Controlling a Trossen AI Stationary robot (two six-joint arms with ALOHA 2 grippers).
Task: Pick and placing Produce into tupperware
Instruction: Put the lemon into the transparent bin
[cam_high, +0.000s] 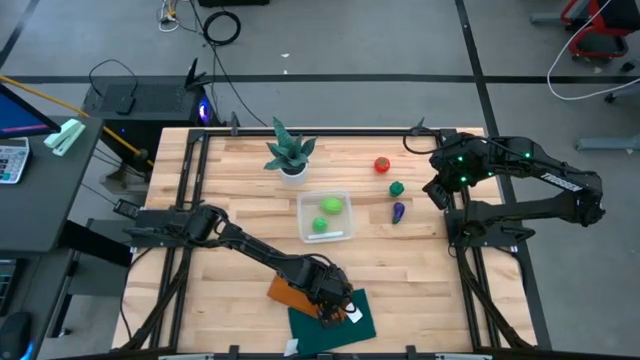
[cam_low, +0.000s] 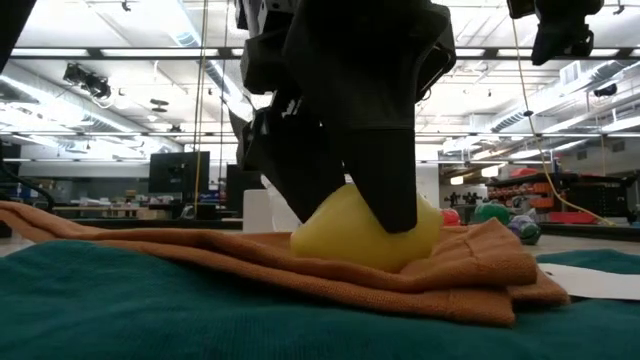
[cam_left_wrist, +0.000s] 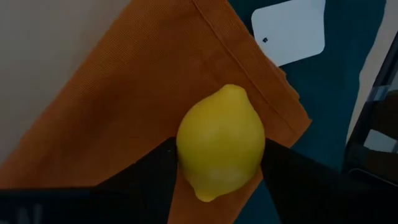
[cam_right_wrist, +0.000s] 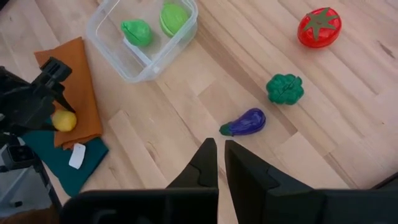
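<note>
Even overhead light brightens the worktop (cam_high: 400, 270); ceiling strips glare in the low view, where the near teal cloth (cam_low: 150, 310) blurs.

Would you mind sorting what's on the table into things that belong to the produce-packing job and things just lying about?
Job: lemon between left gripper fingers; tub holding two green pieces; tomato; broccoli; eggplant.
Lying about: potted plant; orange cloth; teal cloth; white tag.

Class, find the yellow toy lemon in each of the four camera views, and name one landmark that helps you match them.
High view: hidden under the left gripper, near the table's front edge.
Low view: lemon centre, between dark fingers, on the orange cloth.
Left wrist view: lemon centre, between the fingers.
Right wrist view: lemon at far left, beside the left gripper.
Shared landmark: the orange cloth under it, over a dark green cloth.
</note>
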